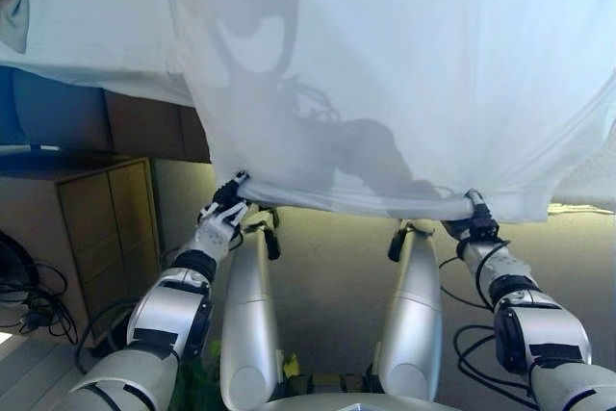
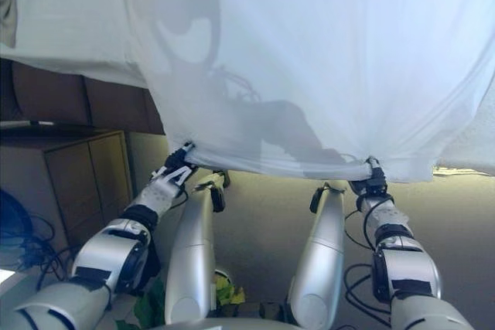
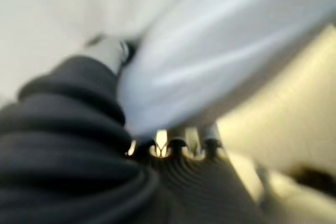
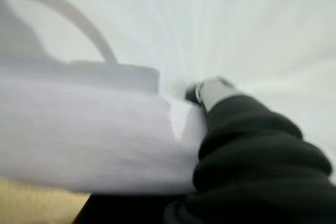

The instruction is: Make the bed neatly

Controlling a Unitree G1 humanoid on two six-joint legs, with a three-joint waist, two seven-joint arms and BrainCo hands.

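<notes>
A large white sheet hangs spread out in front of me and fills most of the eye views. My left hand is shut on the sheet's lower left corner. My right hand is shut on its lower right corner. The hem runs taut between the two hands. In the left wrist view the sheet folds over the hand's dark cover. In the right wrist view the sheet bunches beside the hand. The bed shows at the upper left, partly hidden behind the sheet.
A wooden cabinet stands at the left, below the bed's edge. Dark cables lie on the floor at the far left. The beige floor shows below the sheet.
</notes>
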